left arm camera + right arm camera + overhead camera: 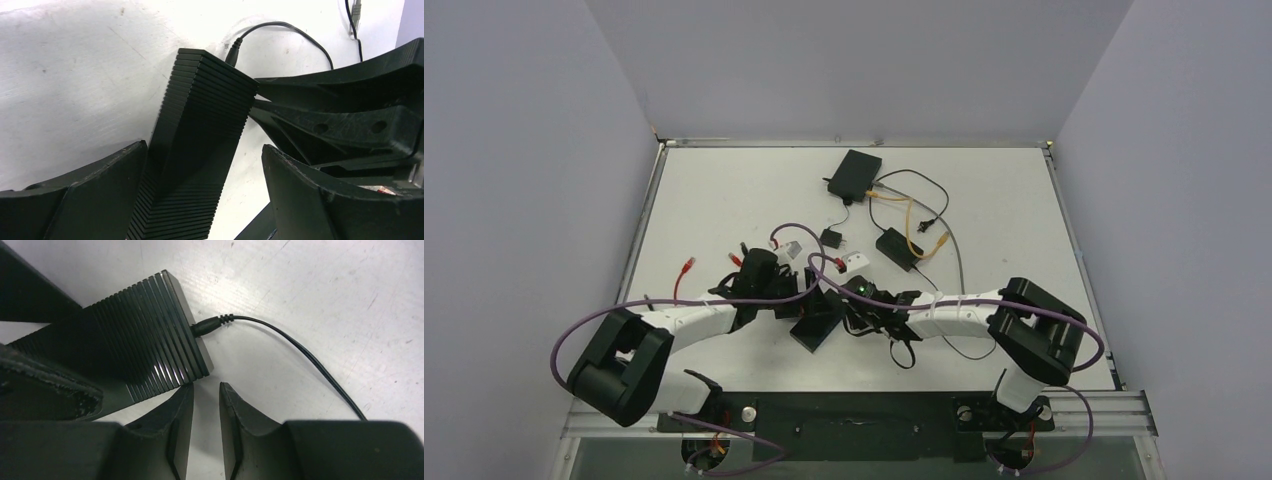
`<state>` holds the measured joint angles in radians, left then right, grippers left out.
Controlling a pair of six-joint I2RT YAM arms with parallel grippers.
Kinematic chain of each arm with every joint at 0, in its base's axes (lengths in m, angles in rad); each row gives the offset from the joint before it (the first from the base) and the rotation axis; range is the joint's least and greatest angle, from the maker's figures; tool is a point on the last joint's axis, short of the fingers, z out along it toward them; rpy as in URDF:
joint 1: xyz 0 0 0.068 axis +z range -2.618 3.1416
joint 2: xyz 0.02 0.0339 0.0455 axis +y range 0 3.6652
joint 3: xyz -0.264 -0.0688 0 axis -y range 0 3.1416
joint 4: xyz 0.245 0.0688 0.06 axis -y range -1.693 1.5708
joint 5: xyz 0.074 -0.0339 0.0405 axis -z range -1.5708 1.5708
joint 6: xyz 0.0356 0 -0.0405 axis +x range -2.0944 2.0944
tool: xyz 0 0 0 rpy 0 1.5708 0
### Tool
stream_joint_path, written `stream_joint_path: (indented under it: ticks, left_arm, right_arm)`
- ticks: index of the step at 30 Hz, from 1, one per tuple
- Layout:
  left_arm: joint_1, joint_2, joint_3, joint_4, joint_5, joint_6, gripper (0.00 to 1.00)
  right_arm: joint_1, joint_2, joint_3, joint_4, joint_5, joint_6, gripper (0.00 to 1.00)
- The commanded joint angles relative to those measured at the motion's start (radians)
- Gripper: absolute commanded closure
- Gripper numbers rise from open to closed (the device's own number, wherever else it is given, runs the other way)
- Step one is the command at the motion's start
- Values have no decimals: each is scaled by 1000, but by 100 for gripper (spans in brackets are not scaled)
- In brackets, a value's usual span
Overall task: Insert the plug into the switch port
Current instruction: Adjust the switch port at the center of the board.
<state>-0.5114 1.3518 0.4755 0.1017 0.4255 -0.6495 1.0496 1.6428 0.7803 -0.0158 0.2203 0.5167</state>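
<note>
The switch (pixel 135 350) is a flat black ribbed box lying on the white table between the two arms (pixel 816 325). A black barrel plug (pixel 207 326) on a thin black cable sits in the port on its end face, also seen in the left wrist view as the plug (pixel 234 50). My left gripper (pixel 204 146) stands open astride the switch (pixel 200 150); its left finger (pixel 100 190) lies against the ribbed side and a gap shows on the right. My right gripper (pixel 206 390) hovers just off the switch's corner, open by a narrow gap with nothing between its fingers.
At the back stand a second black box (pixel 854 175) and a black adapter (pixel 899 247); an orange cable (pixel 914 215) runs from the box. A small black block (pixel 831 238) and a red-tipped cable (pixel 686 265) lie near the arms.
</note>
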Motion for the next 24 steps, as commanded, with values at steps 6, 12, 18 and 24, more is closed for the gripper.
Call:
stream_joint_path:
  ticks: [6, 12, 18, 24]
  left_arm:
    - [85, -83, -11, -65, -58, -20, 17]
    - [132, -216, 6, -167, -158, -33, 17]
    - [142, -337, 80, -289, -301, -26, 16]
    - [163, -357, 157, -418, -530, -41, 15]
  right_arm:
    - [-28, 16, 59, 33, -7, -24, 77]
    - [-32, -67, 27, -31, 46, -39, 74]
    - [-31, -157, -4, -78, 87, -54, 64]
    - [-31, -228, -42, -92, 95, -56, 60]
